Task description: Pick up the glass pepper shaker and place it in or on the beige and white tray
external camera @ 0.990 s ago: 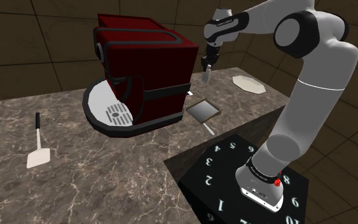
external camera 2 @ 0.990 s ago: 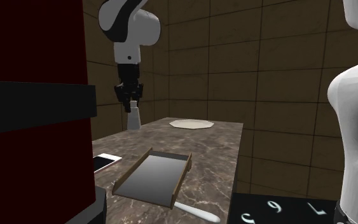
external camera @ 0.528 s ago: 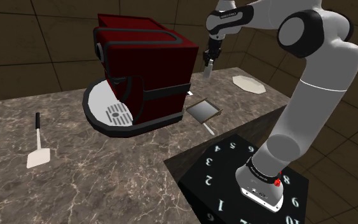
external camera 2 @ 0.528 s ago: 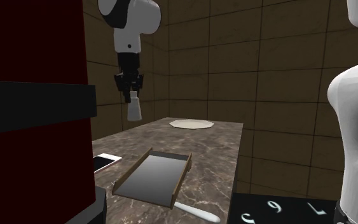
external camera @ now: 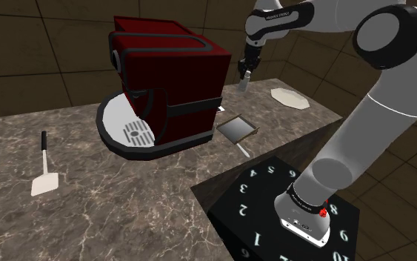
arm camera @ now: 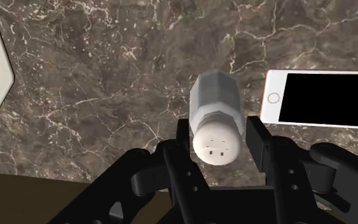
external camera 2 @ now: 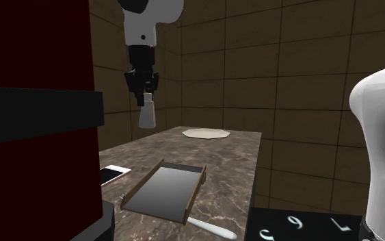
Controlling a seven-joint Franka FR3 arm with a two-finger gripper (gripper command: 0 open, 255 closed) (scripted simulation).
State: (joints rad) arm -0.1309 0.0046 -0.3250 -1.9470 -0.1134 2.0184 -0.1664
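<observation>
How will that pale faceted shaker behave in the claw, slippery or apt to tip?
The pale grey faceted shaker looks hard and smooth, so it may slip: the black claw clasps only its narrow capped end. Its body widens toward the base, so it should stand steadily once set down.

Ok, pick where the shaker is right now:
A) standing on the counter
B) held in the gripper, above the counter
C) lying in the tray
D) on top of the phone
B: the gripper clasps the shaker between its fingers, and in the second exterior view the shaker hangs clear above the counter.
</observation>
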